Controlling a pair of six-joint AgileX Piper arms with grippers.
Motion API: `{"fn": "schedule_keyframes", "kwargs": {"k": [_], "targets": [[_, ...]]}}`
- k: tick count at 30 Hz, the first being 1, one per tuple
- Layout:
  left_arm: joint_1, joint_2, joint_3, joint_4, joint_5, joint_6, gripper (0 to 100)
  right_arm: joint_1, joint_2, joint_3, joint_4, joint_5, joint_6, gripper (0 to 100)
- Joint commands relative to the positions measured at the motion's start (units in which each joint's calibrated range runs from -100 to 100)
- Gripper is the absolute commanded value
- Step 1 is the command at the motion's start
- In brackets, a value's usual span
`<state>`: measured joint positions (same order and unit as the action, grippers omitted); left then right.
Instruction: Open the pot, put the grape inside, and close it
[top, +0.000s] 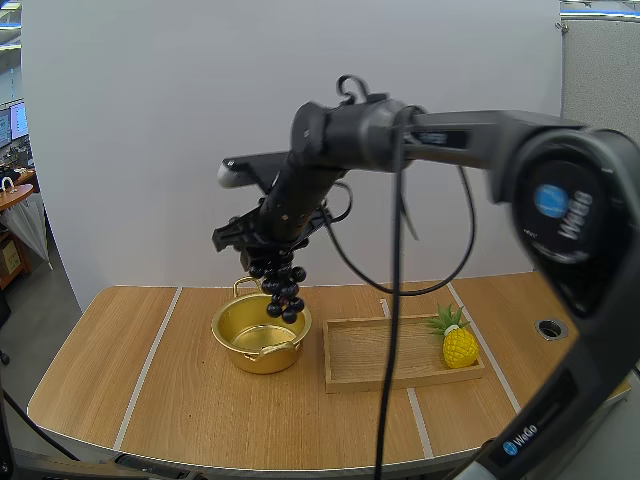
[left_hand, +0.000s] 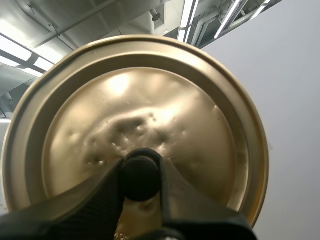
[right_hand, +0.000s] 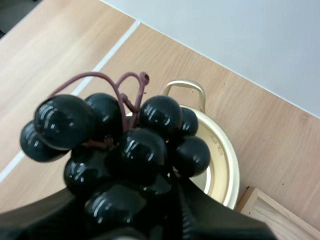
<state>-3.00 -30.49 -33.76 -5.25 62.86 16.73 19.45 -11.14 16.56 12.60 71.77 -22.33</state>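
Right gripper (top: 268, 248), one: fingers closed on the top of the grape bunch (top: 283, 290), which hangs directly over the open pot (top: 262, 362). The lowest berries are about level with the rim; whether they touch it cannot be told.

Left gripper (left_hand: 140, 169), one: tips pinched on the black knob (left_hand: 140, 179) of the gold lid (left_hand: 150, 100), lid held aloft, away from the pot.

Step in hand, by my reading: lowering the grapes in. Advice: descend straight, keep the bunch centred between the walls, and release only once the berries rest on the bottom, so none drape over the rim and foul the lid.

Count:
- pot, one
- lid, one
- bunch, one, berries too overlapped to number
- wooden tray (top: 350, 382), one, just right of the pot
- toy pineapple (top: 459, 345), one, standing in the tray
- table (top: 180, 400), one
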Motion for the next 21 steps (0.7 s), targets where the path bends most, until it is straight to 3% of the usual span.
{"fn": "schedule_keyframes", "kwargs": {"k": [1,21], "targets": [[-0.18,-0.2,-0.3,0.3,-2.6,-0.6,0,0.1,9.1,-4.8,-1.7,-0.6,0.0,0],[-0.18,-0.2,-0.3,0.3,-2.6,-0.6,0,0.1,27.0,-6.3,-3.3,-8.6,-0.3,0]]}}
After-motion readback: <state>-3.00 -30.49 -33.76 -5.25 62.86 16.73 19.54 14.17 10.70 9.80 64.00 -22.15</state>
